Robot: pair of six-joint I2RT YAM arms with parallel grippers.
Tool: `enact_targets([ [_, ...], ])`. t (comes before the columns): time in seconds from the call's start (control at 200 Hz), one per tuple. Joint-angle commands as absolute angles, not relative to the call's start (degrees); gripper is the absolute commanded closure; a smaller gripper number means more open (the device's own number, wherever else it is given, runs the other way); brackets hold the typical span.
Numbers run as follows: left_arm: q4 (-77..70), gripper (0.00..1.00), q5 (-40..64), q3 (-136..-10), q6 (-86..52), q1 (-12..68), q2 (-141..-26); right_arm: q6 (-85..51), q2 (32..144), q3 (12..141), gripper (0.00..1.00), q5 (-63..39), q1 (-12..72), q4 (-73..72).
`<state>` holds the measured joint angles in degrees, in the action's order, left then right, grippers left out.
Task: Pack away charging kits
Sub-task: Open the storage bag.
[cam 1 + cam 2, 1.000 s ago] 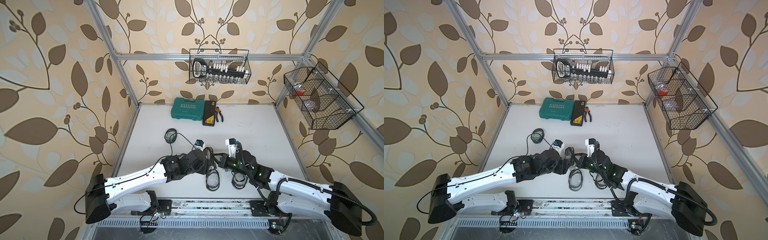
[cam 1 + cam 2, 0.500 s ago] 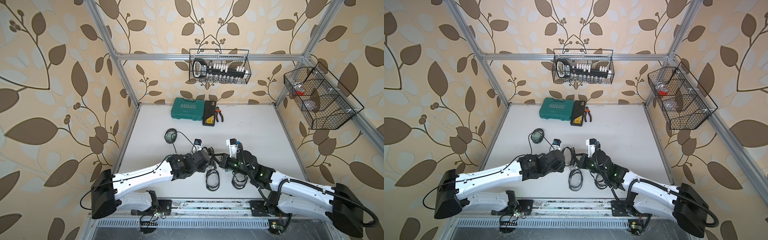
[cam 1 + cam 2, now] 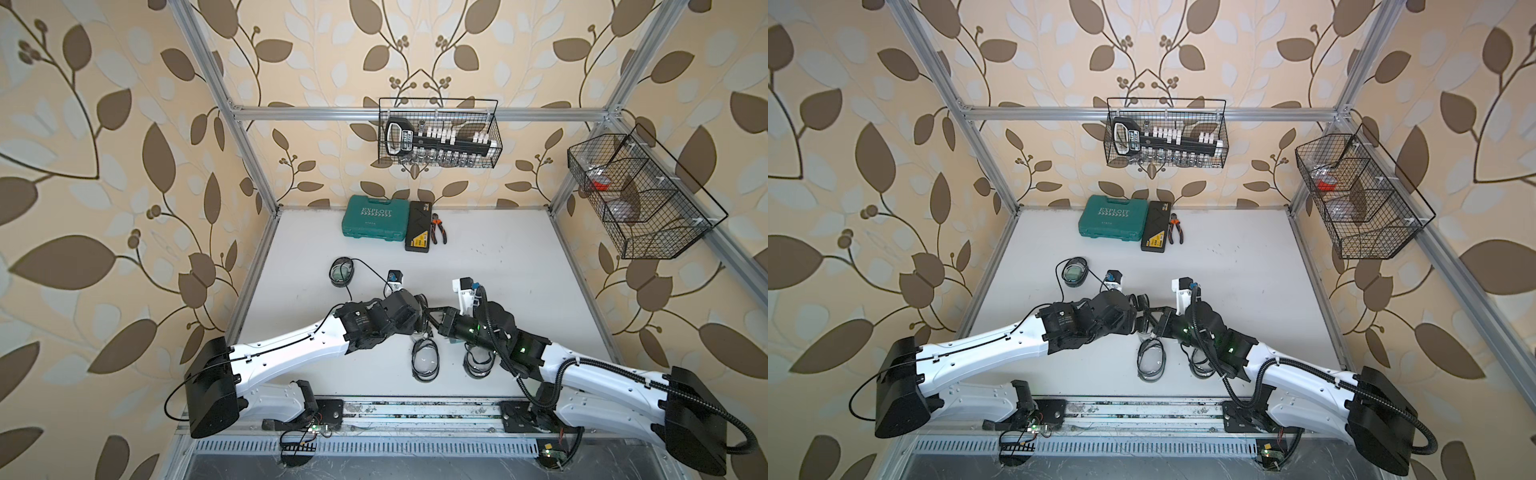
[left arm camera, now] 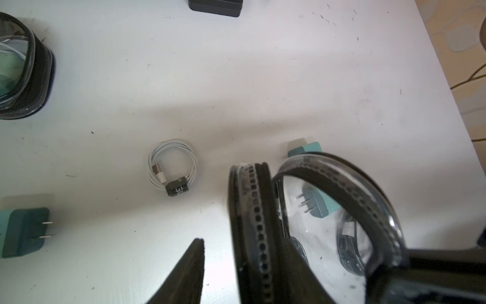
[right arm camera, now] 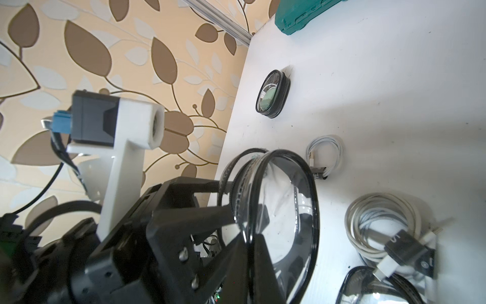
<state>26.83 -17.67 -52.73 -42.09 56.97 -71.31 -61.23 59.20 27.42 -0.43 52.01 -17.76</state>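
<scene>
my top views hide grips. right gripper clamped on held pouch; left gripper parted astride flap. bench back-right open.

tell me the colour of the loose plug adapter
Teal; the plug adapter shows best in the left wrist view.

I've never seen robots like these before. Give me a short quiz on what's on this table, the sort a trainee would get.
1. True or false: the orange-handled pliers lie on the table beside the black flat case.
2. What do the right arm's jaws pinch? A) a teal plug adapter B) the clear pouch C) a coiled white cable
3. How many wire baskets hang on the metal frame?
Key: 1 true; 2 B; 3 two.
</scene>
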Motion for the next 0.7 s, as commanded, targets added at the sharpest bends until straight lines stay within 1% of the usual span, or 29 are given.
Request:
enact_targets([
  [0.0,22.69,0.60,-14.22,-51.23,-41.10,56.25,-67.71,-62.36,58.85,26.37,1.00,0.24,52.04,-18.97],
  [0.185,18.77,0.60,-10.14,-49.34,-39.78,55.70,-64.09,-62.71,60.96,26.72,1.00,-0.37,51.94,-20.58],
  [0.375,16.27,0.67,-6.59,-48.28,-39.51,54.63,-63.59,-62.80,61.87,27.16,1.00,-1.02,51.93,-21.37],
  [0.5,15.21,0.69,-5.25,-47.64,-39.46,53.98,-63.43,-62.96,61.69,27.16,1.00,-1.07,51.93,-21.47],
  [0.7,16.37,0.67,-5.98,-47.23,-40.17,53.05,-64.06,-62.87,60.70,27.16,1.00,-1.07,51.94,-21.27],
])
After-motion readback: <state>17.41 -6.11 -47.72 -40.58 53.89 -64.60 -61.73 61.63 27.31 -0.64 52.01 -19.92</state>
